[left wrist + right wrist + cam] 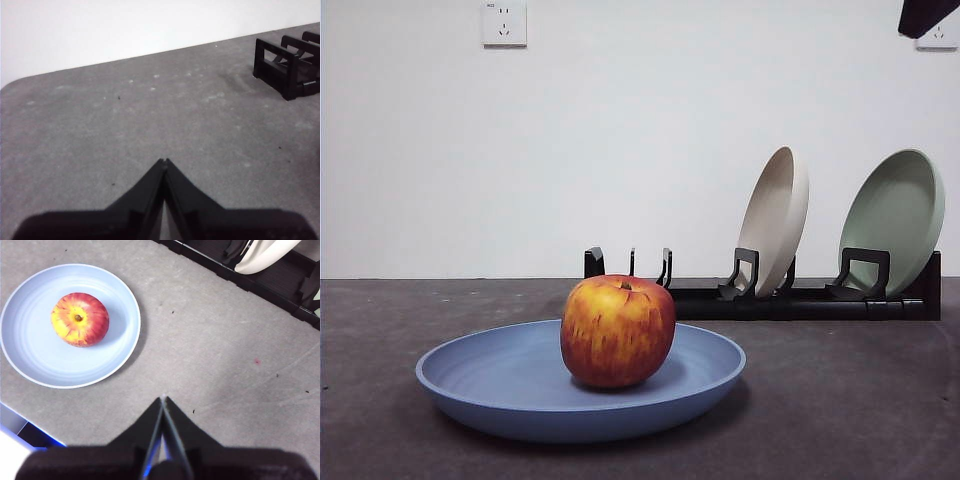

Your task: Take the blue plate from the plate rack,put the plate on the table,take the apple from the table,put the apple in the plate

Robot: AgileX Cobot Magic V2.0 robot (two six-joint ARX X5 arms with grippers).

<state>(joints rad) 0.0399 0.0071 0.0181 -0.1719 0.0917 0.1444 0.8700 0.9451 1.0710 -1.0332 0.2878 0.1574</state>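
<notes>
Apple (618,331) sits upright in the blue plate (500,385), stem dimple up, a bit off-centre toward one side of the well per the right wrist view. Plate lies flat on the table (840,400), in front of the plate rack (800,300) and well apart from it. Both placements look done, so the task reads as finished.

Rack's near slots are vacant, which fits the blue plate having come from there. Beige plate (775,220) and pale green plate (895,215) lean in their prongs, untouched.

Right gripper (163,401) hangs high above bare table well to the right of the plate, jaws pressed together, holding nothing; looks clear of the plate so as not to knock the apple. Left gripper (164,162) also has its jaws pressed together and empty, over open table with only the rack's end in view, parked out of the way.

Black tip at the front view's top corner (925,15) is the right arm waiting.
</notes>
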